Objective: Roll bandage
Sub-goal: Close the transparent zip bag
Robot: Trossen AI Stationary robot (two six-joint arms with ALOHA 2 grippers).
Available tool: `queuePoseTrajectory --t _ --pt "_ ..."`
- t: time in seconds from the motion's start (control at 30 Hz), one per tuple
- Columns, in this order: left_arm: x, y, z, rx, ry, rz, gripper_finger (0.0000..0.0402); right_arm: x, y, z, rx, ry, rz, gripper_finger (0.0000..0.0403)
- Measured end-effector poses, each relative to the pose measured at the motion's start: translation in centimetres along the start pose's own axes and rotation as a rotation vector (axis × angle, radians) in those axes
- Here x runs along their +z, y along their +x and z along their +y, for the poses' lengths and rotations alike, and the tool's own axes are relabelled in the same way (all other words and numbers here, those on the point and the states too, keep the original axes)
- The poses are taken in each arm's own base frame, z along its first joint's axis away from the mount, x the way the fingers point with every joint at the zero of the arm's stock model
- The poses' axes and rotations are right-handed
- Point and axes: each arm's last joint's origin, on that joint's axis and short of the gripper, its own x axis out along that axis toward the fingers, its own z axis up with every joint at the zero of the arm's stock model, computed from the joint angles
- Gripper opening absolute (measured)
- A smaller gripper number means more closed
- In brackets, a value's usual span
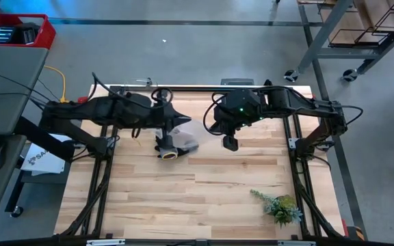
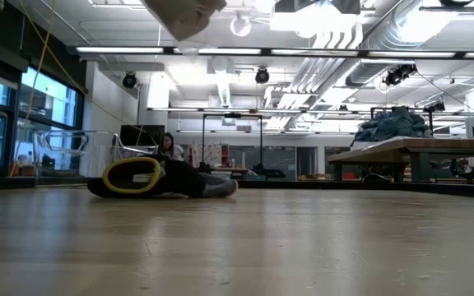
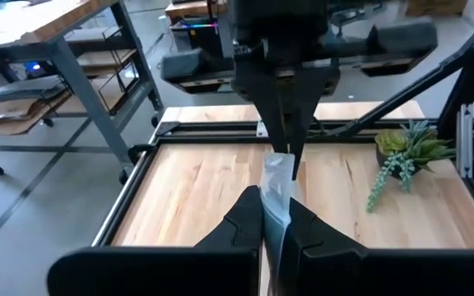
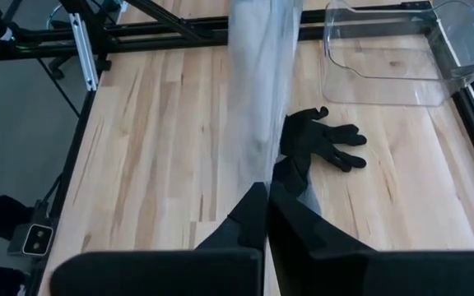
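While both arms are hovering above the table, the left gripper [image 3: 274, 234] and right gripper [image 4: 267, 215] are each clamping the bandage [image 3: 276, 185], which is stretching lengthwise between them.

The bandage [image 3: 276, 193] is a narrow strip of white, slightly sheer gauze, raised clear of the table [image 1: 217, 191] and stretched between the left pincer [image 3: 275, 234] and the right pincer [image 4: 267, 218], both closed on it. It hangs over the table's far half, about midway between the side edges. In the right wrist view it runs as a pale, see-through band [image 4: 257, 82]. Its full length cannot be made out.
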Motion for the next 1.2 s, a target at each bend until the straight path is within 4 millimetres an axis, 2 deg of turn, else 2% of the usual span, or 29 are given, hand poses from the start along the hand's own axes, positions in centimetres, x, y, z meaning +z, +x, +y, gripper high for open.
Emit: queuePoseTrajectory --t 0.33,0.57,0.9,1.03,1.2 --pt "0.6 -2.3 0.9 0.035 -0.059 -0.057 0.0000 0.0 0.0 0.0 -0.003 0.017 0.003 0.0000" --pt "1.3 -3.2 1.3 0.049 -0.100 -0.131 0.0000 -0.1 0.0 0.0 -0.004 0.031 0.008 0.0000" --pt "1.4 -4.5 1.9 0.099 -0.100 -0.149 0.0000 -0.5 0.0 0.0 -0.006 0.057 0.046 0.0000" --pt "0.9 -5.1 2.1 0.109 -0.105 -0.109 0.0000 -0.3 -0.8 0.0 -0.012 0.067 0.008 0.0000" --pt "0.1 -5.9 2.1 0.090 -0.162 -0.046 0.0000 -0.2 -3.6 0.0 -0.062 0.065 -0.080 0.0000"
